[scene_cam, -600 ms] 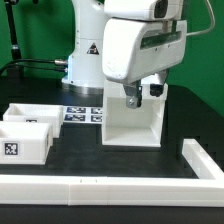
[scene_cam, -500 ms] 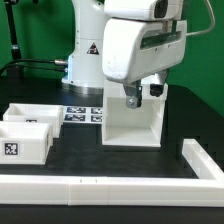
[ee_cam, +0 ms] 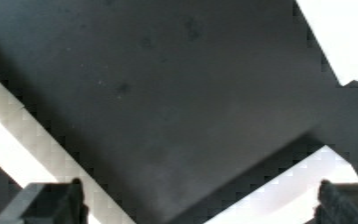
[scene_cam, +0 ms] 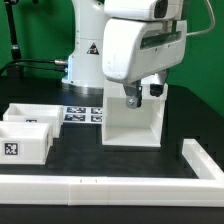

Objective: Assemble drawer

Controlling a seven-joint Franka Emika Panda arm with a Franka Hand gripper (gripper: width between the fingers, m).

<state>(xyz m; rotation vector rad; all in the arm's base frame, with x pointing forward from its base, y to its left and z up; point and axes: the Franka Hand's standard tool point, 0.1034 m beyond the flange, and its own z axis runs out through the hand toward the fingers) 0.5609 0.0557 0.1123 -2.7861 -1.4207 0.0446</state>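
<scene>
Plainly the tool (scene_cam: 141,94) hangs spread wide and empty at the top of the large white boxy plastic drawer casing (scene_cam: 133,128), which stands on the black table (scene_cam: 95,160) just beside the marker board (scene_cam: 84,114). Two small white open-top trays (scene_cam: 28,138) sit toward the exterior view's left. A sound grasp likely needs the fingers straddling one wall squarely. The low white border rail (scene_cam: 100,186) bounds the front, with open room between trays and casing.

White casing (scene_cam: 135,127), white trays (scene_cam: 30,143)
</scene>
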